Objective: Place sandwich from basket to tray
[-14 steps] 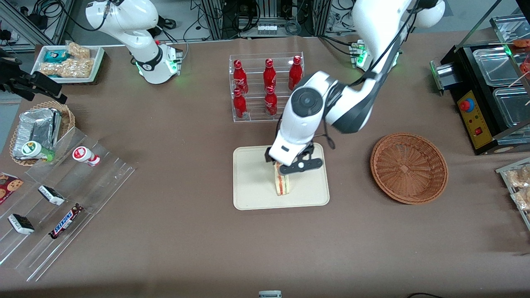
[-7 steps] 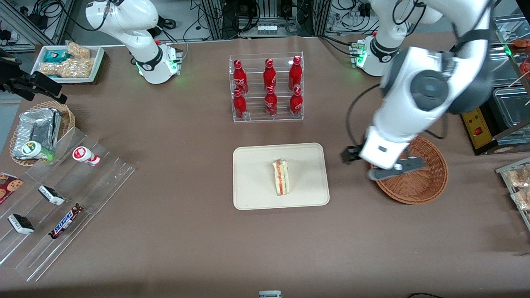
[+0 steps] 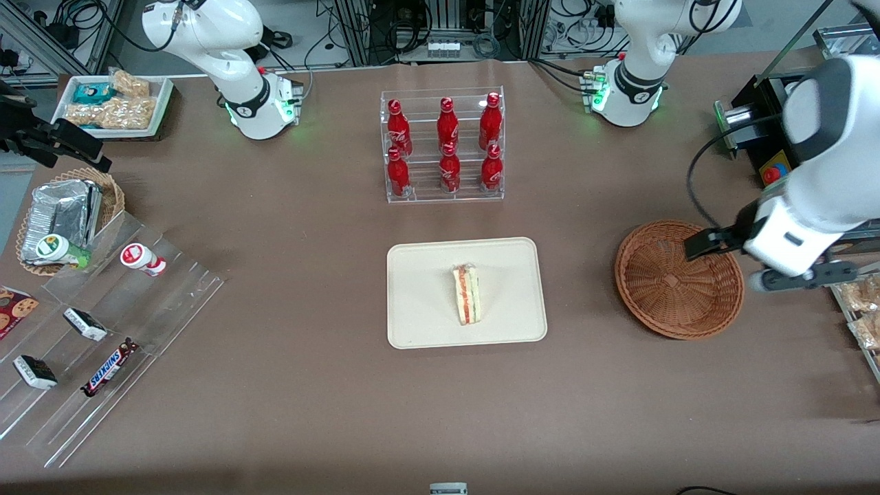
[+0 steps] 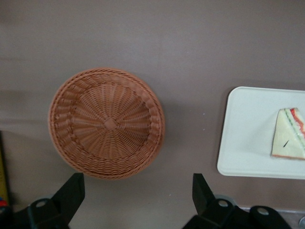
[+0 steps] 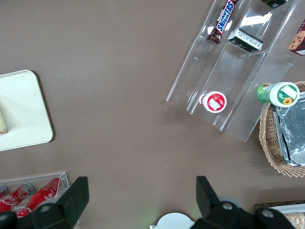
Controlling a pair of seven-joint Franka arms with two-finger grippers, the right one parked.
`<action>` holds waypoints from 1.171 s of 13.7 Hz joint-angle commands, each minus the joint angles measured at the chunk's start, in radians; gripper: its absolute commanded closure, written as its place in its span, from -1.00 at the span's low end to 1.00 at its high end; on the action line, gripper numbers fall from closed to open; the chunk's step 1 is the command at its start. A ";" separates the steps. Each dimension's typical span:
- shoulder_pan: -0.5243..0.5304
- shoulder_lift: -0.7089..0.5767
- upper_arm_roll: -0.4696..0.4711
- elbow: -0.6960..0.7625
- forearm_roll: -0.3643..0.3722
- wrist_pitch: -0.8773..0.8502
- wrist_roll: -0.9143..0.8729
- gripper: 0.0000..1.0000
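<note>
The sandwich (image 3: 467,295), a pale wedge with a red and green stripe, stands upright on the cream tray (image 3: 419,323) at the table's middle, with nothing touching it. The brown woven basket (image 3: 667,289) sits beside the tray toward the working arm's end and is empty. My gripper (image 3: 722,267) hangs above the basket's rim on the side away from the tray. In the left wrist view the gripper (image 4: 137,191) is open with only bare table between its fingers, beside the basket (image 4: 107,121). The tray (image 4: 248,138) and sandwich (image 4: 289,133) show there too.
A clear rack of red bottles (image 3: 443,148) stands farther from the camera than the tray. A black machine (image 3: 790,192) sits near the basket. Toward the parked arm's end are an acrylic snack shelf (image 3: 103,330), a small basket of foil packets (image 3: 69,213) and a white snack tray (image 3: 113,103).
My gripper let go of the sandwich on the tray, then swung away over the basket toward the working arm's end. The sandwich stays on the tray.
</note>
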 commanded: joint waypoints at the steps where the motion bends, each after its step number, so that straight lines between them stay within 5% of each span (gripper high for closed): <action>1: 0.024 -0.064 -0.008 -0.031 0.014 -0.018 0.079 -1.00; 4: 0.081 -0.126 -0.018 -0.029 0.011 -0.062 0.157 -1.00; 9: 0.239 -0.123 -0.187 0.006 0.013 -0.069 0.208 -1.00; 16: 0.143 -0.120 -0.098 0.021 0.005 -0.108 0.190 -1.00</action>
